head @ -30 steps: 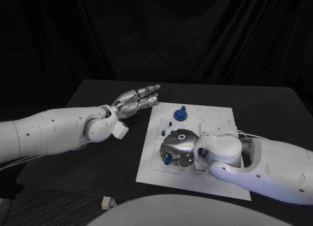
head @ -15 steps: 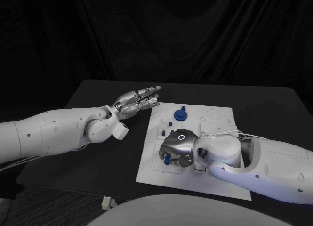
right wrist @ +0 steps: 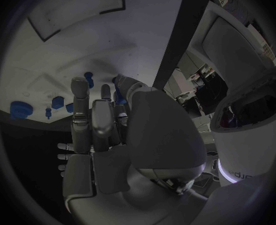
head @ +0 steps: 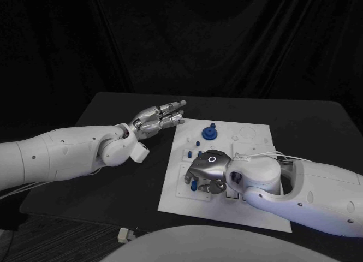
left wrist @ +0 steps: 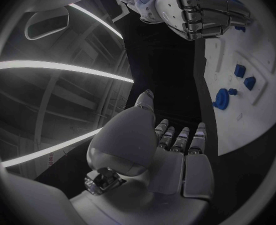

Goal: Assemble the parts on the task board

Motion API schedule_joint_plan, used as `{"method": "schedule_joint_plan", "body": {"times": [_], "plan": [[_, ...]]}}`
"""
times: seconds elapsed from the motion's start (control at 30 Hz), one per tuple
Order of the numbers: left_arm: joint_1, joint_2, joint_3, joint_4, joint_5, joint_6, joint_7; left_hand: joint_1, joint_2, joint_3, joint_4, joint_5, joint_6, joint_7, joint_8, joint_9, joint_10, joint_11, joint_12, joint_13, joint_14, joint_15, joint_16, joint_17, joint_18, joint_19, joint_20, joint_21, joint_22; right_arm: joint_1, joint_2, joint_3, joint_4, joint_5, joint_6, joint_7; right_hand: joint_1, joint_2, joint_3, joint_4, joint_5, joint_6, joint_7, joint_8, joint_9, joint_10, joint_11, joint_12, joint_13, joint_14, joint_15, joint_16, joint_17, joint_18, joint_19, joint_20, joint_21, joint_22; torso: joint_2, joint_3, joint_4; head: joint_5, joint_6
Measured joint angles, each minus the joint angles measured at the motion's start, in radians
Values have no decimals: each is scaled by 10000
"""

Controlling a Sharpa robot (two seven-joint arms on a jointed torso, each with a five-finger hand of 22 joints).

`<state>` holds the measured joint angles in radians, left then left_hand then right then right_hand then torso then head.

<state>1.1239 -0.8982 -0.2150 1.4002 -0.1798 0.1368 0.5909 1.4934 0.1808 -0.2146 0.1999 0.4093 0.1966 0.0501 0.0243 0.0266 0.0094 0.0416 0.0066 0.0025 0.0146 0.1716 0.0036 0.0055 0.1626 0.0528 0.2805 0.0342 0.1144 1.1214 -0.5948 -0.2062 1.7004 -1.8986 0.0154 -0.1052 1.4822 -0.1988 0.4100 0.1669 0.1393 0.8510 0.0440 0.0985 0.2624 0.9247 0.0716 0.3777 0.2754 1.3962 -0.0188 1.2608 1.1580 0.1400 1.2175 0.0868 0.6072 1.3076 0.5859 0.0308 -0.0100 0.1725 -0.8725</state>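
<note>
Looking from largest to smallest, we start with the black table (head: pixel 118 180), which fills the lower middle of the head view. On it, at the centre of the frame, lies the white task board (head: pixel 252 215), a flat plate that we judge rigid and steady enough to take downward pressure without sliding much.

Our right hand (head: pixel 206 172) sits low over the board's left-centre area, fingers curled downward onto the parts there. A small blue piece (head: pixel 195 185) shows just under its fingers at the lower left of the hand; we think the hand is pinching or pressing it, but the palm hides the contact, so we cannot tell whether it truly holds it.

Our left hand (head: pixel 159 117) hovers at the upper left of the board, apart from it, fingers fairly straight and lightly spread, holding nothing.

Above the right hand, in the board's upper-left part, stands the round blue knob (head: pixel 207 131), and between it and the hand are 3 smaller blue pegs (head: pixel 189 154).

We judge these pieces light, hard plastic: stiff, not fragile, but smooth and small enough to slip or tip. The knob is best taken around its rim, the pegs by fingertip pinch across their sides, kept upright so they seat squarely.
</note>
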Motion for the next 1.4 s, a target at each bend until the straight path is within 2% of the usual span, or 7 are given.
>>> {"method": "schedule_joint_plan", "body": {"times": [0.33,0.6,0.83,0.93,1.03,1.13,1.4], "plan": [[-15,-36,0,1,0,3,-3,0,0,0,1,0,0,0,0,0,0,-1,0,0,0,0,0,0,0,0,0,0,0,177,-698,-17,430,-8,-459,21,99,-198,-981,816,-827,-2570,-553,-355,-933,-1989,121,473,330,-378,126,-245,-370,168,-349,154,-1071,-1,-1,0,-1,45,0],[-19,-188,0,79,0,-1,-14,0,0,0,1,0,0,0,0,0,-1,-1,0,0,0,0,0,0,0,0,0,0,0,1265,-1808,0,1213,447,-1932,285,-300,-460,-1961,1295,-861,-4028,-776,-475,-1453,-2443,89,837,472,-385,134,-240,-371,167,-348,154,-1136,-2,-5,0,-4,2,0],[-21,-240,0,154,0,-9,-16,0,0,30,-28,0,0,0,0,0,-1,-1,0,0,0,0,0,0,-1,0,0,0,0,2143,-3195,5,1658,2254,-3549,1017,-961,98,-1879,1211,-861,-1161,-374,530,-958,-1095,-7,1781,666,-448,70,-417,-676,166,-219,98,-1251,-2,-5,0,-4,-29,0],[-21,-241,0,166,0,-22,11,0,0,30,-28,0,0,0,0,0,-1,-2,0,0,0,0,0,0,-1,0,0,0,0,2307,-3712,9,1663,3239,-4051,1191,-1094,577,-1390,1226,-775,744,226,1312,-675,2382,-665,1890,361,-524,-415,-2955,-3301,166,587,-240,-832,-2,-6,0,-5,-63,0],[-21,-240,0,167,0,-39,50,0,0,1,-57,0,0,0,0,0,36,34,0,2,2,2,39,2,0,38,38,5,33,2389,-4105,5,1623,4120,-4129,1060,-2308,808,-1669,1197,-180,1448,297,1380,-650,4224,-857,1440,189,-223,-455,-5012,-5164,166,997,-356,-914,0,-6,0,-5,-74,0],[-21,-240,0,168,0,-62,100,0,0,1,-57,0,0,0,0,0,50,49,0,17,38,37,39,15,0,38,38,38,63,2423,-4350,2,1544,4843,-3802,450,-3670,1023,-2273,1235,-212,1685,168,1380,-619,5224,-987,1840,584,358,-541,-4755,-4890,70,1512,-435,349,5,-7,0,-4,-80,0],[-21,-229,1,158,0,-103,190,0,0,1,-57,0,0,0,0,0,50,49,0,16,37,37,39,14,-1,73,73,38,74,2375,-4570,-7,1406,5105,-1029,-2316,-6029,843,-3713,1283,-49,2386,-101,1422,-14,5423,-1055,9261,9225,708,-678,69,51,-815,2480,-602,6309,4,-16,-15,-1,-191,0]]}}
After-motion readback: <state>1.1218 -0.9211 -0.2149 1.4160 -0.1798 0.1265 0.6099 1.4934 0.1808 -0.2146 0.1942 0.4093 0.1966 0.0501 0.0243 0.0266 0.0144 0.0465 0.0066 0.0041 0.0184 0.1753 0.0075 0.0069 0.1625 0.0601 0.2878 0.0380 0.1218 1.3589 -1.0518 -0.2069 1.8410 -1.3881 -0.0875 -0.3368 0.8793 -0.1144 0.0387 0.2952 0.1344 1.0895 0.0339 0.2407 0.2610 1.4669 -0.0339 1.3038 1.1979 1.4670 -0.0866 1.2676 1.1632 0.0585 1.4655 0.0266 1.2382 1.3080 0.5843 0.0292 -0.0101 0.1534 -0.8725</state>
